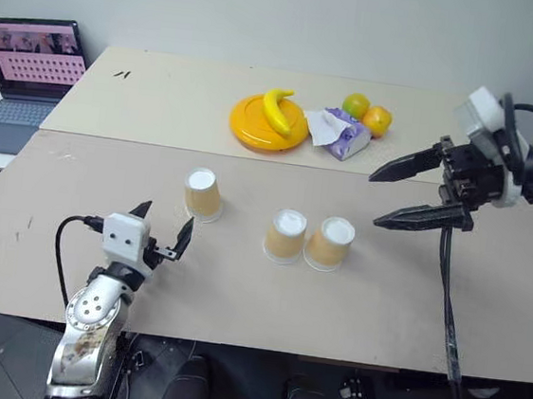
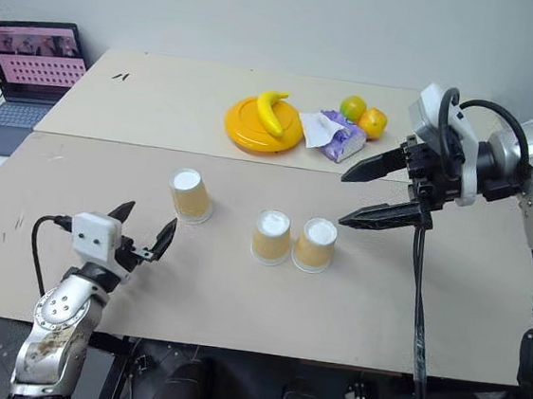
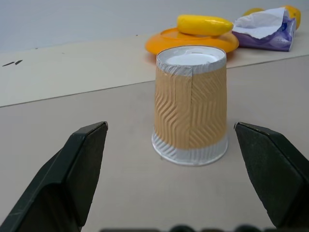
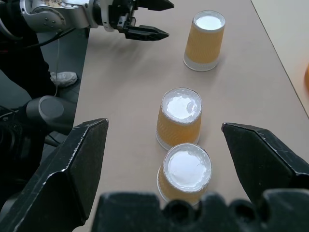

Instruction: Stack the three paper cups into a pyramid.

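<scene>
I take the pair of touching cups (image 1: 308,239) as my landmark: both stand upside down, side by side, which I read as the pyramid's base already laid. The third paper cup (image 1: 202,193), also inverted, stands well apart to their left, a little farther back on the table (image 1: 237,297). My left gripper (image 1: 161,229) sits low and level just short of that lone cup, fingers wide apart with nothing between them, lined up to straddle it. My right gripper (image 1: 376,200) hovers to the right of the pair, fingers spread and empty, clear of the base so it isn't knocked. Behind the pair lies a yellow plate (image 1: 251,129) with a banana (image 1: 277,110).
</scene>
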Controlling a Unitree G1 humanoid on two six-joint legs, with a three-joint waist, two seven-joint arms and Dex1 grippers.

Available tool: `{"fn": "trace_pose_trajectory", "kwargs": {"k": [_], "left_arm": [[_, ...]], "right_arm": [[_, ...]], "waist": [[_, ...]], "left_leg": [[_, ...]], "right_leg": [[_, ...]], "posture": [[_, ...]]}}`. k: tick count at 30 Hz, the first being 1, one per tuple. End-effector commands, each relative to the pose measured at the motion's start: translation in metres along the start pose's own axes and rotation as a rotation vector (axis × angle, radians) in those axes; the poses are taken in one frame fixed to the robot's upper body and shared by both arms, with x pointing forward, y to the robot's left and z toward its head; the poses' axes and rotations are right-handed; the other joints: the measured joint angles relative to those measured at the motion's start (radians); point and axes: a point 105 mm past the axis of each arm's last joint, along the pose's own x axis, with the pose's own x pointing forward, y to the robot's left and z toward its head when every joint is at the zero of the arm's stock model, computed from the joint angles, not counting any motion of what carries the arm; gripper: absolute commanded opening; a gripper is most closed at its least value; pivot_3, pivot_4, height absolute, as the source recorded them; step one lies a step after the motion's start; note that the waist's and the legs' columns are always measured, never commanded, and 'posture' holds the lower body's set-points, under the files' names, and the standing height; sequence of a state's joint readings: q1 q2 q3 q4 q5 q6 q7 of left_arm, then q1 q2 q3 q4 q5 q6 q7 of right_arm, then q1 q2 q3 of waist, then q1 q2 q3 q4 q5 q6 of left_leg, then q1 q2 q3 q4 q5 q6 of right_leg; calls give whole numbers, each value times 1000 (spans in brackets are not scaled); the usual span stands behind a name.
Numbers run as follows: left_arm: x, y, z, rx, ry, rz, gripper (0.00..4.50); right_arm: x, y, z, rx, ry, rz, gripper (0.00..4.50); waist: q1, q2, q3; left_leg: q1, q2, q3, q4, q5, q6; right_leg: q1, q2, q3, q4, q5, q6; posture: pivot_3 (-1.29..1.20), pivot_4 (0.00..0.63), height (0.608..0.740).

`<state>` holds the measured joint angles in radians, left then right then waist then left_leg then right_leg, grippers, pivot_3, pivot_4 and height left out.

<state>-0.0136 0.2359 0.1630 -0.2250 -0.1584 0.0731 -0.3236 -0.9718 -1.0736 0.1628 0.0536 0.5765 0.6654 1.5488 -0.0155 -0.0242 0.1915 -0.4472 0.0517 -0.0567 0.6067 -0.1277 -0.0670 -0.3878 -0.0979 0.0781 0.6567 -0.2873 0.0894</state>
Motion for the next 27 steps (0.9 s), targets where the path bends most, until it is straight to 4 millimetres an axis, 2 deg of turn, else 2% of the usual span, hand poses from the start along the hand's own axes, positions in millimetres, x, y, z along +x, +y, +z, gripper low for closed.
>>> {"fn": "trace_pose_trajectory", "kwargs": {"k": [1, 5, 10, 19, 27], "left_arm": [[17, -9, -2, 3, -36, -50, 4500], [30, -17, -4, 9, -48, -117, 4500], [39, -13, -3, 22, -58, -138, 4500], [56, -7, 7, 34, -88, -143, 4500], [68, -10, 18, 19, -115, -151, 4500]], "right_arm": [[-11, 10, 19, -56, -22, -21, 4414], [-10, 15, 22, -50, -22, -48, 4414], [-9, 21, 26, -46, -22, -74, 4414], [-10, 24, 26, -35, -30, -111, 4414], [-10, 21, 24, -32, -39, -125, 4414]], "waist": [[0, 0, 0], [2, 0, 0], [1, 0, 0], [2, 0, 0], [2, 0, 0]], "left_leg": [[0, 0, 0, 0, 0, 0], [0, 0, 0, 0, 0, 0], [0, 0, 0, 0, 0, 0], [0, 0, -1, 0, 0, 0], [0, 0, 0, 0, 0, 0]], "right_leg": [[0, 0, 0, 0, 0, 0], [0, 0, 0, 0, 0, 0], [0, 0, 0, 0, 0, 0], [0, 0, 0, 0, 0, 0], [0, 0, 0, 0, 0, 0]], "posture": [[0, 150, 732], [0, 150, 732], [0, 150, 732], [0, 150, 732], [0, 150, 732]]}}
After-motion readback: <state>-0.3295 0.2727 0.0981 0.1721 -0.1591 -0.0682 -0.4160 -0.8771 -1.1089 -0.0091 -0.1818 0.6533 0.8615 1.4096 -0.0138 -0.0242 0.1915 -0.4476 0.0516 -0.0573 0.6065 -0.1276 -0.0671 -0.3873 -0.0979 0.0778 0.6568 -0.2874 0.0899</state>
